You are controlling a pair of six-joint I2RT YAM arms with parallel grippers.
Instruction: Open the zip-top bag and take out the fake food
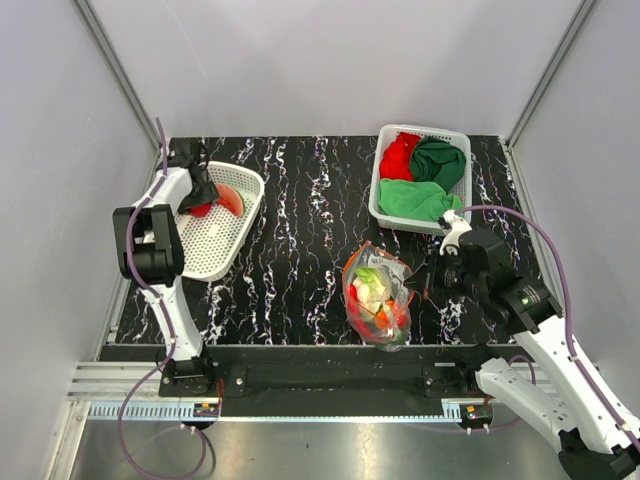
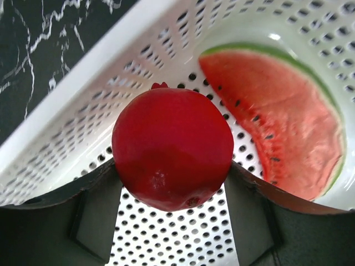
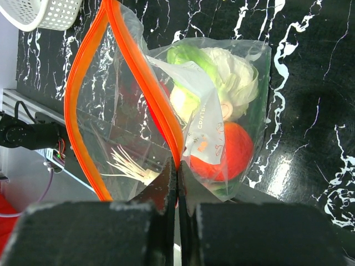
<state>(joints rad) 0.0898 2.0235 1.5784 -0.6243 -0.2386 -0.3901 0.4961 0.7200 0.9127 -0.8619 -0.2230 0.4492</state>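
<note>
The clear zip-top bag (image 1: 378, 295) lies at the table's front middle, its orange-red zip strip (image 3: 141, 72) parted into an open loop. Inside it show a pale green cabbage (image 3: 233, 72), a round orange-red piece (image 3: 236, 149) and dark green bits. My right gripper (image 3: 177, 172) is shut on the zip strip at the bag's right side (image 1: 425, 283). My left gripper (image 2: 172, 180) is shut on a red round fruit (image 2: 172, 147) and holds it over the white mesh basket (image 1: 215, 265) at the left. A red watermelon slice (image 2: 277, 122) lies in that basket.
A second white basket (image 1: 378, 205) at the back right holds red and green cloths (image 1: 425, 170). Grey walls close in the table on three sides. A metal rail (image 1: 300, 385) runs along the front edge between the arm bases.
</note>
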